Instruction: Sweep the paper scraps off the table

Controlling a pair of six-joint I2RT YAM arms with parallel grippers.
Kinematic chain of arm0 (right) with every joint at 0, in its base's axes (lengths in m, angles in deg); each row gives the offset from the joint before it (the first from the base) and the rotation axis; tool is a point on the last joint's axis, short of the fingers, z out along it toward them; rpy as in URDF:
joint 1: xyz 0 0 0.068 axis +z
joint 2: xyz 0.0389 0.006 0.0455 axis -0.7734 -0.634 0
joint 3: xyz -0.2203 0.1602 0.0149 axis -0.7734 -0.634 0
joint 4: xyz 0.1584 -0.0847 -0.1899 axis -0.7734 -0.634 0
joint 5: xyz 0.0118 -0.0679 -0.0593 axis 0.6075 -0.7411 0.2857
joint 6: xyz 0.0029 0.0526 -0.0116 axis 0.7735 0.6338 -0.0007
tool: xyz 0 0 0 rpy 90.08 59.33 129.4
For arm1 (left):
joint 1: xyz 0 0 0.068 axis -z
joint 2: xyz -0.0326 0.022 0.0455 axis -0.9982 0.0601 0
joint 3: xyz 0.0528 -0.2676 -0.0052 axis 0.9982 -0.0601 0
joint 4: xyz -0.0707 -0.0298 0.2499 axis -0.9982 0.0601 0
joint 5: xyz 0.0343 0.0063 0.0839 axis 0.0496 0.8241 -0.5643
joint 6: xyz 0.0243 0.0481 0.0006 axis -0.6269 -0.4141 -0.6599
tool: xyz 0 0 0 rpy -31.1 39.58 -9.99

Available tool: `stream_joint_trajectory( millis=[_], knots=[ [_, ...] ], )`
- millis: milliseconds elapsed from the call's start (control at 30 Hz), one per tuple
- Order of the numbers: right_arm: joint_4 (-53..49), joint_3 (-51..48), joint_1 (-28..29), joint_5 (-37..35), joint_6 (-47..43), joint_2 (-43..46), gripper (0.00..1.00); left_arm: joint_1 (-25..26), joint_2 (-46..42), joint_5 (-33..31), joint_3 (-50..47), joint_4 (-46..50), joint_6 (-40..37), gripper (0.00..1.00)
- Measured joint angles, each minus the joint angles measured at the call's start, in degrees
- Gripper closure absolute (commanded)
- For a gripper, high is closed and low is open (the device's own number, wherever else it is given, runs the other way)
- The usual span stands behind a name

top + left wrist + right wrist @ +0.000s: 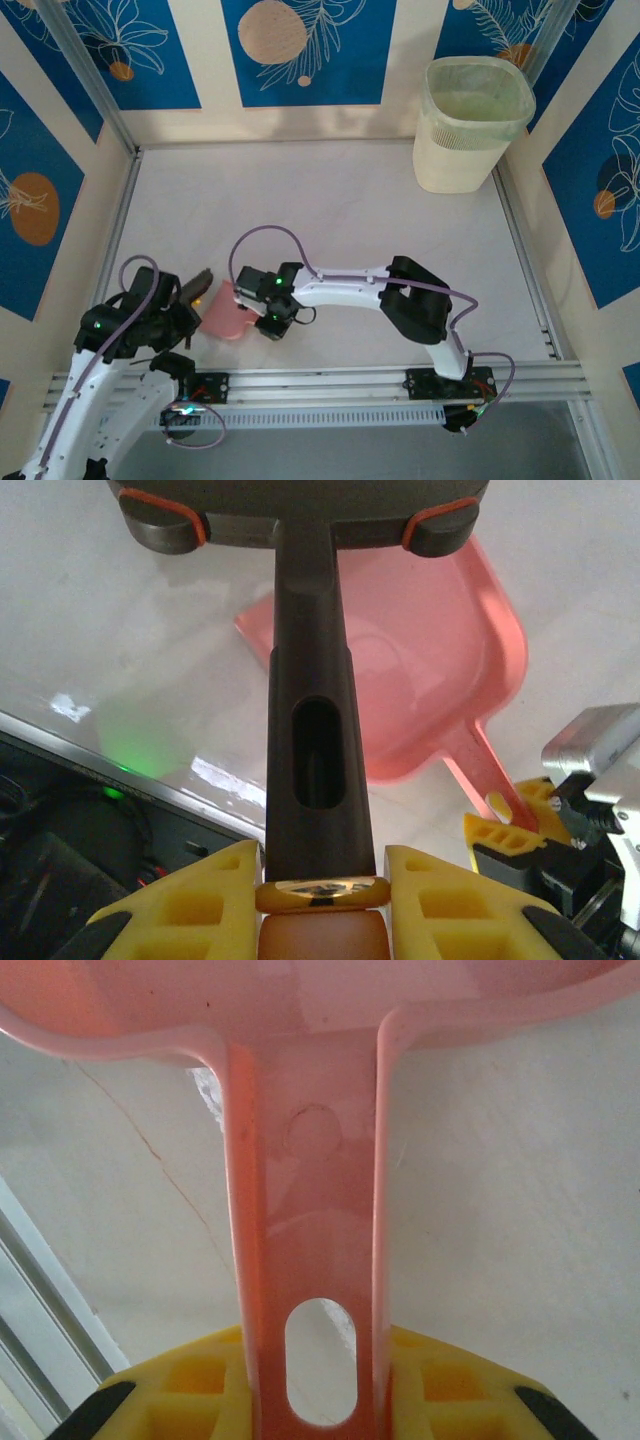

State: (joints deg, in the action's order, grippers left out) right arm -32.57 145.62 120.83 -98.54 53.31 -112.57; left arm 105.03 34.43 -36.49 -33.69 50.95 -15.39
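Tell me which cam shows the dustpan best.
Left wrist: the dustpan shows scoop and handle, the brush crossing its left edge. Top external: small pink patch partly under the right arm. Right wrist: handle and scoop rim, too close.

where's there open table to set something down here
Bare table spans the middle and far left, bordered by the back wall and the waste bin. Crowded near left by the front rail: the left gripper with the brush, the right gripper with the dustpan.
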Motion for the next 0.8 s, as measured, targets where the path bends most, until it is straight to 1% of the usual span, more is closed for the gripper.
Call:
stream_joint_trajectory(
  millis=[167, 300, 600, 800],
  knots=[
    [-0.24, 0.87, 0.09, -1.81, 0.70, -0.70, 1.00, 0.00, -0.85, 4.46, -2.40, -3.21, 0.04, 1.00],
    [-0.17, 0.85, -0.61, -2.60, 1.66, -0.70, 1.00, 0.00, -0.90, 9.25, -4.22, -7.34, 0.00, 1.00],
    [4.55, -4.24, -5.49, -2.78, 3.43, 0.83, 1.00, 0.00, -2.32, 19.15, -9.86, -18.56, 2.45, 1.00],
    [6.36, -8.11, -8.31, -2.99, 4.66, 4.00, 1.00, 0.00, -2.34, 22.38, -10.69, -23.19, 3.32, 1.00]
  ],
)
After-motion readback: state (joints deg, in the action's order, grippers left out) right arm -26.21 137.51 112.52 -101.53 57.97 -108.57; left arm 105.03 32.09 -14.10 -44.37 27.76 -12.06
